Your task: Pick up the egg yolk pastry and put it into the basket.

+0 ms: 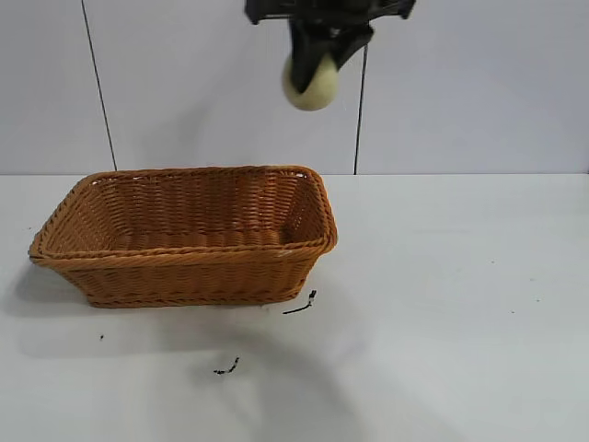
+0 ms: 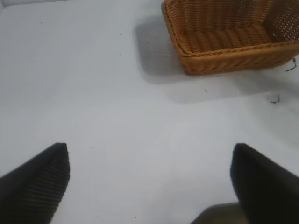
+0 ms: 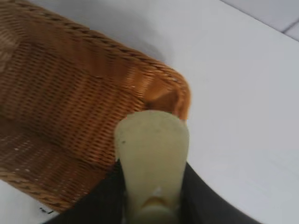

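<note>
The pale cream egg yolk pastry [image 1: 311,85] hangs high in the air, pinched between the black fingers of my right gripper [image 1: 317,64], which is shut on it. It hovers above the right end of the orange-brown wicker basket [image 1: 184,230]. In the right wrist view the pastry [image 3: 152,158] fills the gap between the jaws, with the basket's corner [image 3: 159,88] below it. My left gripper [image 2: 149,182] is open over bare table, well apart from the basket [image 2: 224,51], with nothing between its fingers.
The basket holds nothing that I can see. Small dark scraps [image 1: 302,304] [image 1: 227,367] lie on the white table [image 1: 460,322] in front of the basket. A pale wall with dark vertical seams rises behind.
</note>
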Robot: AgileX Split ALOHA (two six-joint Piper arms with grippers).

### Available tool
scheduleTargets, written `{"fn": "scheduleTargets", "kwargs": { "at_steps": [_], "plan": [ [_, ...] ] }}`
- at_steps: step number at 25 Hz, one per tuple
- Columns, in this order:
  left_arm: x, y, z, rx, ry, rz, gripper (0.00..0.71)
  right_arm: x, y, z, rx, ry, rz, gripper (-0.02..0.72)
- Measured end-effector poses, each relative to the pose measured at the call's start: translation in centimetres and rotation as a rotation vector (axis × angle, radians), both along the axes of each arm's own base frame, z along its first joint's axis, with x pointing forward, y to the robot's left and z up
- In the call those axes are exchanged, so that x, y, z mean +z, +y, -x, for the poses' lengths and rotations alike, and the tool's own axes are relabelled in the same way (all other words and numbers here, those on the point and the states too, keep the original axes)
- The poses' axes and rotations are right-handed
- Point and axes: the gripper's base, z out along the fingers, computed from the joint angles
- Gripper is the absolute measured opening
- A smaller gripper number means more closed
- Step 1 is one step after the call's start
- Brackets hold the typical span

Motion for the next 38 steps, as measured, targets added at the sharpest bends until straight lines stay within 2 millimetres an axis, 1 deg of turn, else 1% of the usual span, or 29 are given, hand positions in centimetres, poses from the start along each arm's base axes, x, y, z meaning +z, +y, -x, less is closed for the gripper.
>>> {"fn": "scheduleTargets", "kwargs": {
  "at_steps": [3,7,12,15,17,19,20,21,24,25,26,28,30,34,36,38],
  "plan": [
    [0.0,0.0,0.0,0.000,0.000,0.000,0.696,-2.2,3.0,0.6,0.054,0.001,-0.001,0.155],
    [0.0,0.0,0.0,0.000,0.000,0.000,0.696,-5.8,5.2,0.5,0.086,0.018,0.006,0.155],
    [0.0,0.0,0.0,0.000,0.000,0.000,0.696,-11.0,6.1,-0.4,0.089,0.061,0.036,0.155],
    [0.0,0.0,0.0,0.000,0.000,0.000,0.696,-13.1,6.4,-0.8,0.089,0.066,0.040,0.156],
    [0.0,0.0,0.0,0.000,0.000,0.000,0.696,-13.7,6.5,-0.9,0.089,0.065,0.039,0.170],
    [0.0,0.0,0.0,0.000,0.000,0.000,0.696,-13.7,6.5,-0.9,0.088,0.065,0.036,0.213],
    [0.0,0.0,0.0,0.000,0.000,0.000,0.696,-13.7,6.5,-0.9,0.087,0.063,0.033,0.259],
    [0.0,0.0,0.0,0.000,0.000,0.000,0.696,-13.6,6.6,-0.9,0.085,0.061,0.029,0.326],
    [0.0,0.0,0.0,0.000,0.000,0.000,0.696,-13.5,6.6,-1.0,0.082,0.059,0.026,0.571],
    [0.0,0.0,0.0,0.000,0.000,0.000,0.696,-13.3,6.6,-0.9,0.081,0.058,0.025,0.621],
    [0.0,0.0,0.0,0.000,0.000,0.000,0.696,-13.0,6.6,-0.9,0.076,0.056,0.021,0.647],
    [0.0,0.0,0.0,0.000,0.000,0.000,0.696,-12.1,6.5,-0.8,0.066,0.053,0.013,0.677],
    [0.0,0.0,0.0,0.000,0.000,0.000,0.696,-10.7,6.3,-0.6,0.065,0.043,0.004,0.685],
    [0.0,0.0,0.0,0.000,0.000,0.000,0.696,-7.3,5.7,-0.1,0.064,0.005,-0.002,0.693],
    [0.0,0.0,0.0,0.000,0.000,0.000,0.696,-5.7,5.1,0.1,0.055,-0.003,-0.008,0.693],
    [0.0,0.0,0.0,0.000,0.000,0.000,0.696,-4.4,3.9,-0.3,0.030,-0.017,-0.019,0.693]
  ]
}}
